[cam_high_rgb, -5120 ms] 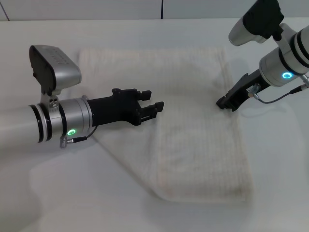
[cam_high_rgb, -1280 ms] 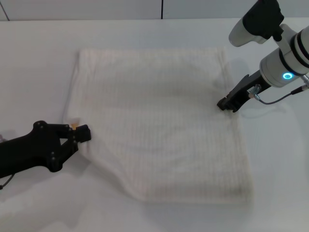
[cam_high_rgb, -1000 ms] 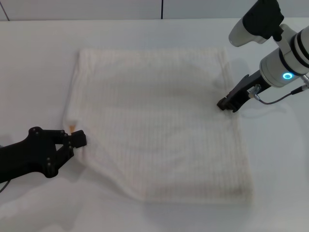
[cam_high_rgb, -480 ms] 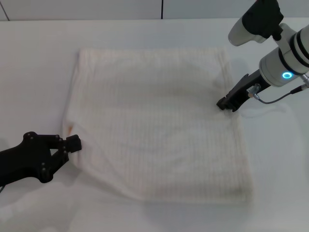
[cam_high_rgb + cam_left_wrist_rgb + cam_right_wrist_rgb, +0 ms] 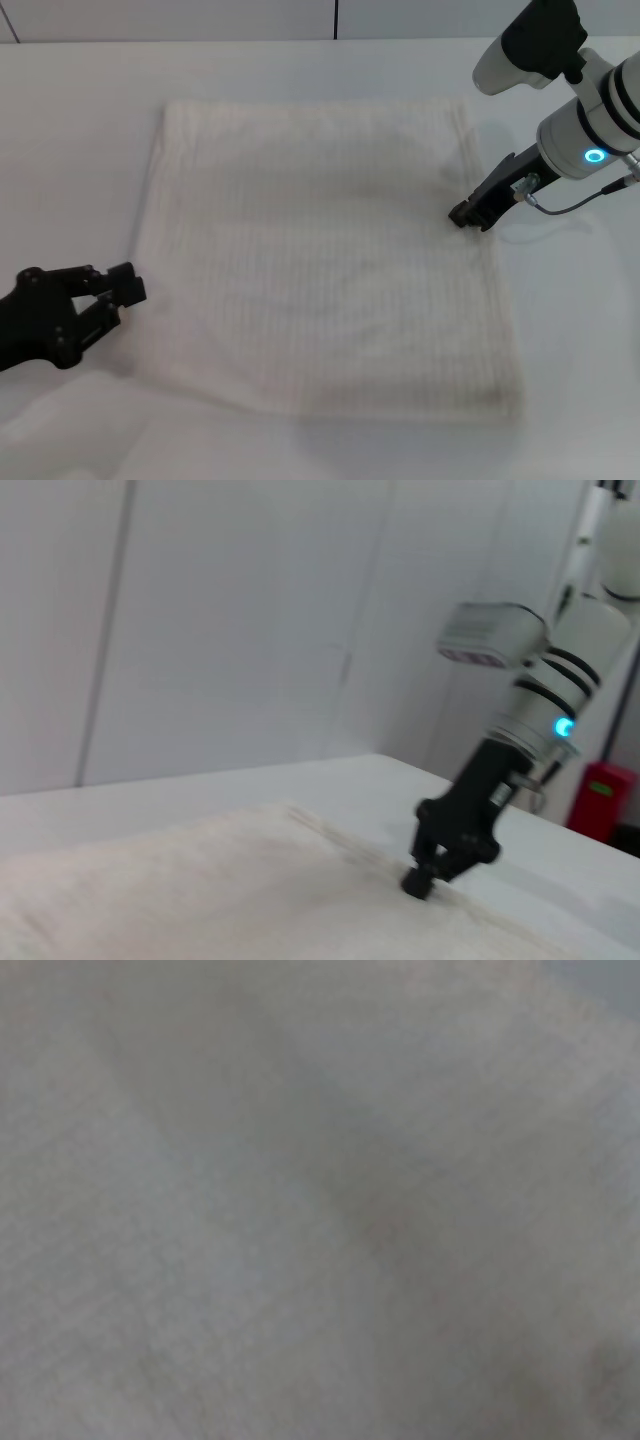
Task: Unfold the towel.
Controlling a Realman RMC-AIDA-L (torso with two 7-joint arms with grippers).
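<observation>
The cream-white towel (image 5: 330,260) lies spread out mostly flat as a rough square on the white table. My left gripper (image 5: 128,284) is shut on the towel's near left corner, holding it up off the table. My right gripper (image 5: 466,214) is shut, with its tips pressed down on the towel's right edge. The left wrist view shows the towel (image 5: 200,880) with the right gripper (image 5: 420,880) standing on its far edge. The right wrist view is filled by towel cloth (image 5: 320,1200).
The white table (image 5: 80,150) runs on bare around the towel on all sides. A pale wall stands behind it. A red object (image 5: 603,798) stands off the table behind the right arm in the left wrist view.
My left gripper drew the towel's near left corner out to the left and still holds it. The corner is held up off the table. The right gripper has not moved.
</observation>
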